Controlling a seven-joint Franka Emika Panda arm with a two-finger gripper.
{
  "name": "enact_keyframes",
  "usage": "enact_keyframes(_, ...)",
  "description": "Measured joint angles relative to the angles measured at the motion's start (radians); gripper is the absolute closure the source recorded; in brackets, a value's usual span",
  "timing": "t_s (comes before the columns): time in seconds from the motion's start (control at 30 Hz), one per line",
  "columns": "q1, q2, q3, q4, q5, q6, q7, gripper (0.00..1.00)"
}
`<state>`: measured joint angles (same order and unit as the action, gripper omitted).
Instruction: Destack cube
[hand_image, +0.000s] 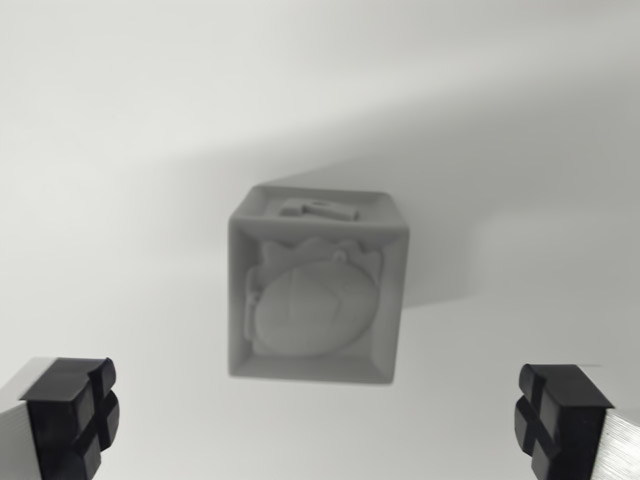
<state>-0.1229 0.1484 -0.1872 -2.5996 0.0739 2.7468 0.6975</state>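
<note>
A grey cube (318, 285) with a raised relief figure on its top face sits in the middle of the wrist view on a white surface. Whether another cube lies under it cannot be told from this angle. My gripper (318, 420) hangs above and nearer than the cube, open wide. One black finger pad (72, 412) shows at the bottom left and the other finger pad (557, 410) at the bottom right. Nothing is between them, and the cube lies beyond the gap, roughly centred.
The white surface (120, 150) spreads all around the cube. A soft shadow (450, 180) falls behind and to the wrist view's right of the cube.
</note>
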Motion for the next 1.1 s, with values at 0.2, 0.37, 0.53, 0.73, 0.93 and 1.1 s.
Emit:
enact_keyframes(0.2,0.001,-0.074,-0.008,-0.004,-0.039,-0.068,0.028,0.0)
enact_keyframes(0.37,0.001,-0.133,-0.01,-0.004,-0.064,-0.126,0.047,0.0)
enact_keyframes(0.53,-0.002,-0.193,-0.011,0.001,-0.085,-0.189,0.062,0.0)
enact_keyframes(0.73,-0.004,-0.254,-0.011,0.014,-0.103,-0.263,0.075,0.0)
enact_keyframes(0.93,-0.004,-0.309,-0.011,0.034,-0.113,-0.335,0.084,0.0)
enact_keyframes(1.1,-0.004,-0.346,-0.011,0.052,-0.121,-0.391,0.09,0.0)
